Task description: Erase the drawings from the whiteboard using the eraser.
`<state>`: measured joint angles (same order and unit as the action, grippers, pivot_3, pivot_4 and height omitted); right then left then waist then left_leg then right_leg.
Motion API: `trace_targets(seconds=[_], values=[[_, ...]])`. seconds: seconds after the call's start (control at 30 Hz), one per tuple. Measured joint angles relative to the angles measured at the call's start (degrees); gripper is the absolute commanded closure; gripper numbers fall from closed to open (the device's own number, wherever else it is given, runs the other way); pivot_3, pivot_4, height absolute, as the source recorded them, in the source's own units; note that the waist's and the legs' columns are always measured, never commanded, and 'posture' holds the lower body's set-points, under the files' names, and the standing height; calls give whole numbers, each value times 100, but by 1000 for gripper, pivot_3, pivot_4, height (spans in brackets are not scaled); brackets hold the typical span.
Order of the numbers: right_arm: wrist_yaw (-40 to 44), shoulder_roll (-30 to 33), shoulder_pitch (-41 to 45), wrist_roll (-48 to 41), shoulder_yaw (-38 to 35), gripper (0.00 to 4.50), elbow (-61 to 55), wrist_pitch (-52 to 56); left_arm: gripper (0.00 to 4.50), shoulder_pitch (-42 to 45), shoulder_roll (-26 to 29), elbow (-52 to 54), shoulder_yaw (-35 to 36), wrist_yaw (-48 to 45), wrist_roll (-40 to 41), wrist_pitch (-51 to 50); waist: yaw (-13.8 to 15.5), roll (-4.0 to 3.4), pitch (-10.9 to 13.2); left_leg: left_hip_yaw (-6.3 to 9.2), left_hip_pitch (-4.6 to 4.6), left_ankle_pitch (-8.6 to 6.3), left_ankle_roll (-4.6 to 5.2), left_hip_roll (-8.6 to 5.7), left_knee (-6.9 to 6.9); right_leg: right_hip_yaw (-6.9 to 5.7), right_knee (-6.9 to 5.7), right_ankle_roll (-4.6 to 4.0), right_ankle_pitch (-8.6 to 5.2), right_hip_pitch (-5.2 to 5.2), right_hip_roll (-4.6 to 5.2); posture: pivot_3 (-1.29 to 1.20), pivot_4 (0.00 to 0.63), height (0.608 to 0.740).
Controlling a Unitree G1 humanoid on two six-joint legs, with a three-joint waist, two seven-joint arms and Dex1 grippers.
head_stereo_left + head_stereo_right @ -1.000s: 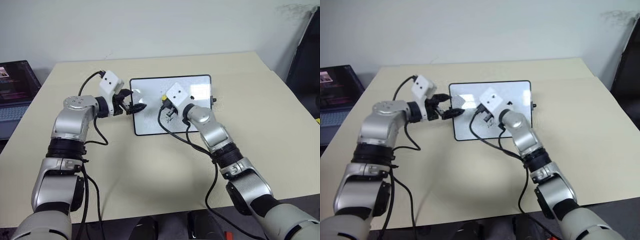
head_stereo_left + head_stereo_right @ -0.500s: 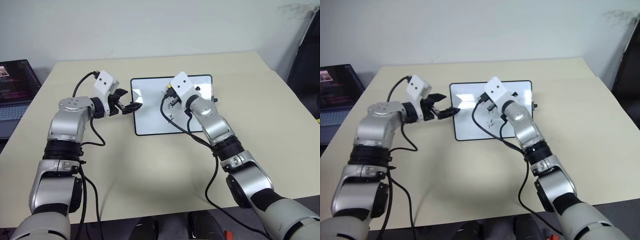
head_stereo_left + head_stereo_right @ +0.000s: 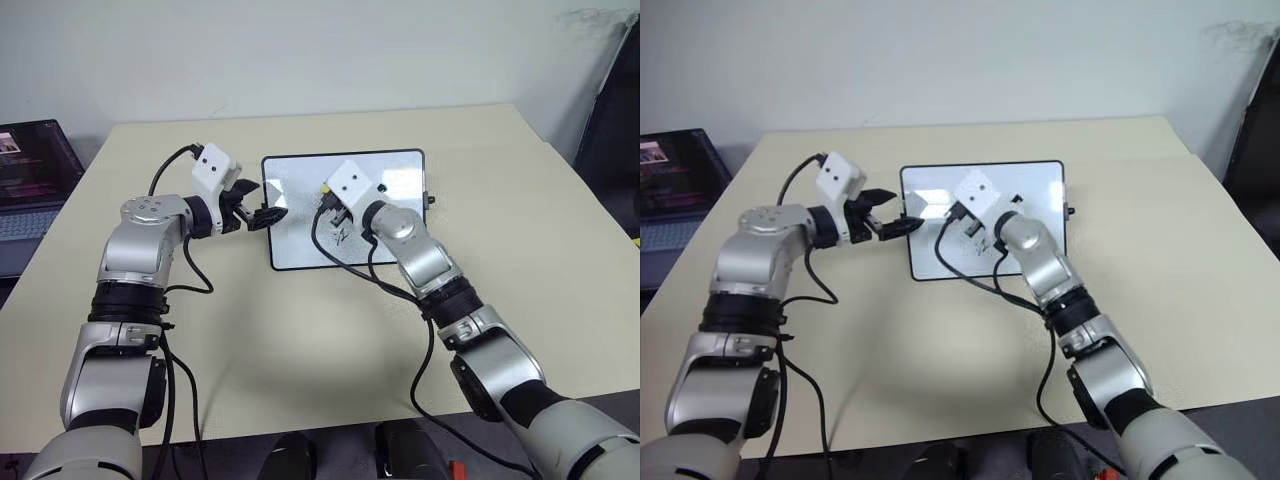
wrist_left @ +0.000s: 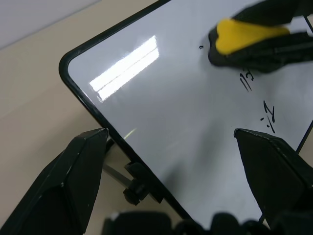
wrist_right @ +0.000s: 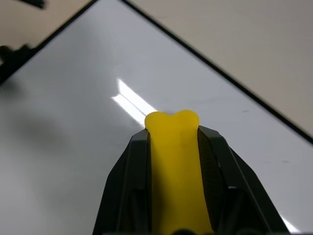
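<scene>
Showing black drawings (image 4: 259, 98), whiteboard (image 4: 161, 117) gleams glossy.

Both arms are silver-grey metal segments joined by black ribbed collars, with loose black cables looping alongside them. Each wrist carries a white boxy camera housing marked with two small dark dots. Each gripper (image 3: 262, 214) has black, wedge-shaped fingers (image 4: 73, 186).

Yellow eraser (image 5: 175, 166), white whiteboard (image 4: 195, 122) (black-framed), black drawings (image 4: 268, 113).

Office: beige desk (image 3: 300, 340), laptop (image 3: 30, 180), plain wall (image 3: 300, 50)
</scene>
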<state>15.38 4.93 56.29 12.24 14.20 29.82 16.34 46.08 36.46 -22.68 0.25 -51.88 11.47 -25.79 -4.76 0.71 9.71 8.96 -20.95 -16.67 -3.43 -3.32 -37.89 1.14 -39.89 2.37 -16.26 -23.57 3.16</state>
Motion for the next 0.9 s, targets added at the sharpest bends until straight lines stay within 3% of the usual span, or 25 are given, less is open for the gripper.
trace_targets(seconds=[0.17, 0.53, 0.73, 0.9], values=[[-113, 133, 124, -4, -179, 3529, 155, -101, 0, -6, 6, -1, 1, 3, 0, 0, 6, 0, 0, 0, -1, 0, 0, 0, 2, -1, 4, 0, 0, 1, 1, 0, 150, 740], [680, -169, -243, 1, 289, 3530, -60, 27, 0, -8, 5, -1, 2, 6, 0, 1, -28, 1, -1, 1, 8, -2, 5, 3, 0, 0, -7, -3, 2, 4, -2, 0, 150, 740], [312, -140, -134, 1, 206, 3530, 13, -14, 0, -25, 16, -3, 10, 10, 0, 4, 0, 1, -1, 10, 7, 0, 2, 1, -1, -8, -7, -7, 5, 6, -2, 0, 150, 740], [-192, 12, 106, -13, -290, 3530, 136, -93, 0, -47, 46, -23, 21, 15, -1, 6, 4, 1, -1, 11, 2, 7, -11, 1, 3, -8, 2, -7, 4, 4, -1, 0, 150, 740]])
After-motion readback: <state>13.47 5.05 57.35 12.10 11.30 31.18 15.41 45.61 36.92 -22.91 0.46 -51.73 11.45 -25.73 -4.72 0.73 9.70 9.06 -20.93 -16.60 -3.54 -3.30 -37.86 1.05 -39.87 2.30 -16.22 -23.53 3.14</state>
